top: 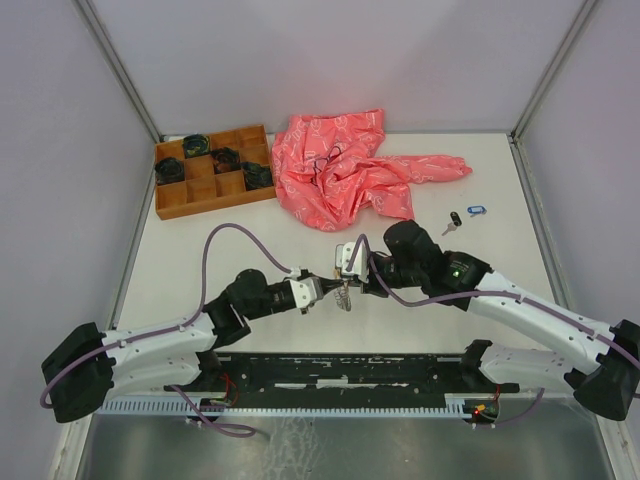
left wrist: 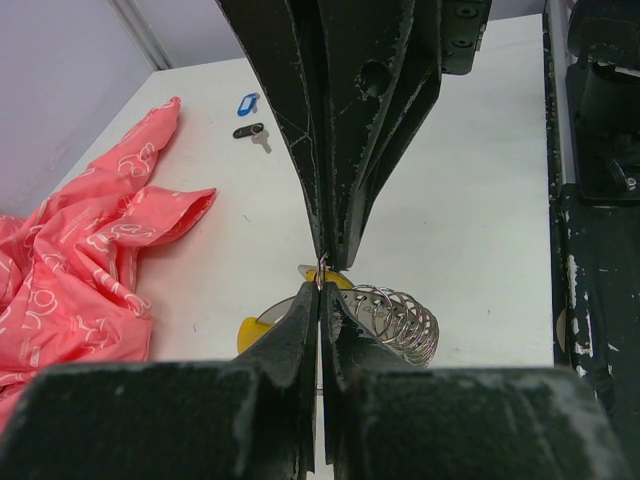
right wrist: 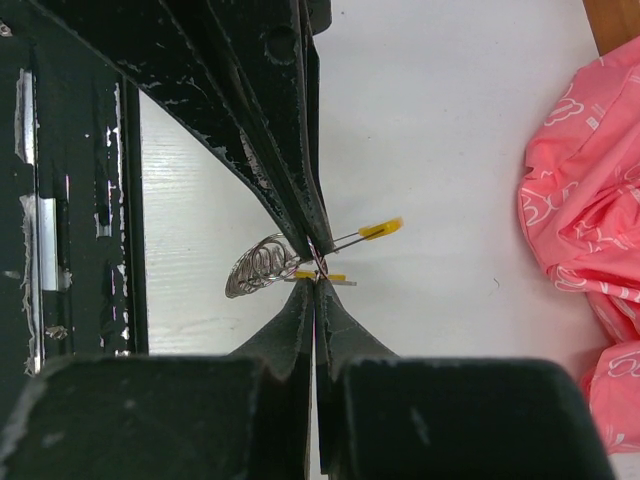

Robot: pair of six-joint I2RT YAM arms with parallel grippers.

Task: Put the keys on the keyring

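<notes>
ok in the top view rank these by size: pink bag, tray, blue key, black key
1. pink bag, which looks largest
2. tray
3. blue key and black key: both tiny and about alike here, so they can't be ranked against each other

Silvery keyring (left wrist: 395,318) with yellow segment; pink white-patterned cloth (left wrist: 70,280).

Top view: keyring (top: 344,297) is a speck, its coil visible just below where the arms meet. Wrist views: left gripper (left wrist: 320,288) and right gripper (right wrist: 315,280) fingers cover part of the coil and of the yellow tag (left wrist: 255,330). Can't tell which wire each pinches. Cloth (left wrist: 80,250) is cut by the frame edge in both wrist views. Tray (top: 200,208) holds dark lumps, too small to ID. Far keys (top: 455,220): teeth unreadable.
</notes>
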